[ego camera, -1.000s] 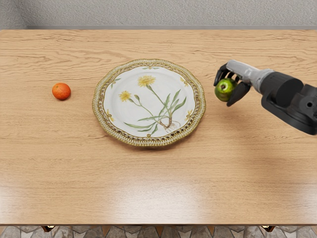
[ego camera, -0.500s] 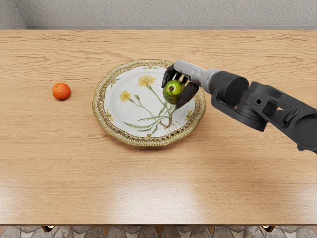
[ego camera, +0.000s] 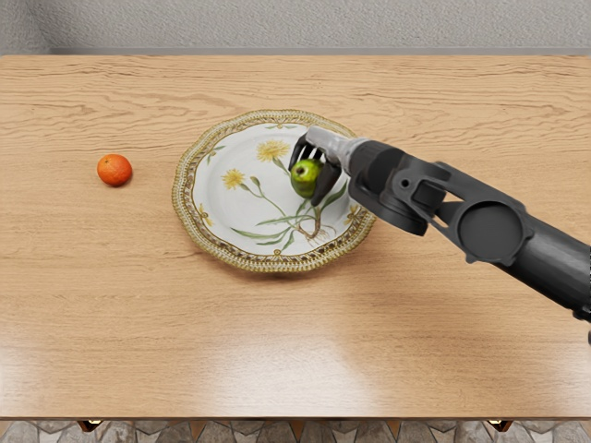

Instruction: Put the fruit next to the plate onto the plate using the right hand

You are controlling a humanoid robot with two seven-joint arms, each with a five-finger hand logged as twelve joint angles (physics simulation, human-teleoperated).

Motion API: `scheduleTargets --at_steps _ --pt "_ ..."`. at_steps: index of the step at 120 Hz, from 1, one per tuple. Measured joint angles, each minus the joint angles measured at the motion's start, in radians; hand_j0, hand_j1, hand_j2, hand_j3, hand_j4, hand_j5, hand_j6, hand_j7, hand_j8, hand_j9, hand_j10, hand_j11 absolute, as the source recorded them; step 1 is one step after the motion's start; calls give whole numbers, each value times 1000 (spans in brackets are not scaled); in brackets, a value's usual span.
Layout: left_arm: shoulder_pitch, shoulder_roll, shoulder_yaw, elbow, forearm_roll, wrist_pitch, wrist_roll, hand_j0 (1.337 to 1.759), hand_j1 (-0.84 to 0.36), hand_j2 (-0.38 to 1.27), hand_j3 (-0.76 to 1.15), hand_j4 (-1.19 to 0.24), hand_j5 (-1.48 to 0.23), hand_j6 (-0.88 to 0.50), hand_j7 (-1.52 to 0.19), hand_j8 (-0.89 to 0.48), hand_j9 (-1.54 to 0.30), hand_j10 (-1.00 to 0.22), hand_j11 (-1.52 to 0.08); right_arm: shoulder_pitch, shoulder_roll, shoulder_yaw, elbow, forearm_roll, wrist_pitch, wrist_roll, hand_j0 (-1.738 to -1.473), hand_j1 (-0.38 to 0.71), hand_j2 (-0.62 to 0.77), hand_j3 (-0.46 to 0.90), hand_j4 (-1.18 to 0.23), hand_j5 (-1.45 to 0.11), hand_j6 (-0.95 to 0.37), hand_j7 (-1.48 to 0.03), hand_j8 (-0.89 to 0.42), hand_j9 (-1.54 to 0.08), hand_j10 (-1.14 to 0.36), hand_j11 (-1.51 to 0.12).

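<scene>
Gripping the green fruit [ego camera: 305, 176] from above and from the right, the right hand [ego camera: 317, 159] is hanging over the right half of the plate [ego camera: 188, 197], with its arm [ego camera: 480, 226] coming in from the right edge of the view. The dark fingers [ego camera: 326, 182] are curling closed around the fruit, so it is being held rather than resting. I cannot tell whether its underside is touching the plate.

Holding it there is fitting the setting-down step. The fruit is lying inside the rim, clear of the openwork border, so a release would likely be leaving it on the flat middle rather than on the edge. A round fruit is liable to roll, so a low, gentle opening of the hand seems called for. The small orange fruit [ego camera: 114, 170] is sitting alone on the tabletop [ego camera: 295, 323], well left of the plate and apart from it. The left hand is not showing.

The tabletop is showing pale, glossy wood grain and catching a soft sheen in its near part. A grey wall [ego camera: 277, 23] is running along the far edge, and a patterned stone floor [ego camera: 277, 432] is peeking out below the near edge.
</scene>
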State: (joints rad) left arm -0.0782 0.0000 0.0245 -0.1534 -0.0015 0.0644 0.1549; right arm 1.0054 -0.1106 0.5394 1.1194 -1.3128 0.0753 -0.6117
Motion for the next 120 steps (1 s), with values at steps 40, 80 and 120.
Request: scheduleTargets --at_steps 40,80,120 --pt "0 0 0 0 0 0 0 1658 328 4 0 -18 -23 -18 -23 -18 -23 -18 -23 17 36 9 -10 30 0 1 -1656 -192 60 0 -181 -270 -133 -263 -110 -268 -156 -270" --pt "0 0 0 0 0 0 0 1658 328 4 0 -18 -23 -18 -23 -18 -23 -18 -23 -32 -373 43 336 337 94 1 -1658 -319 13 0 -37 -53 -28 -51 -23 -52 -31 -53" --pt "0 0 0 0 0 0 0 1658 328 4 0 -18 -23 -18 -23 -18 -23 -18 -23 -71 -719 78 419 631 425 1 -1658 -344 3 0 -9 -11 -8 -10 -7 -10 -8 -10"
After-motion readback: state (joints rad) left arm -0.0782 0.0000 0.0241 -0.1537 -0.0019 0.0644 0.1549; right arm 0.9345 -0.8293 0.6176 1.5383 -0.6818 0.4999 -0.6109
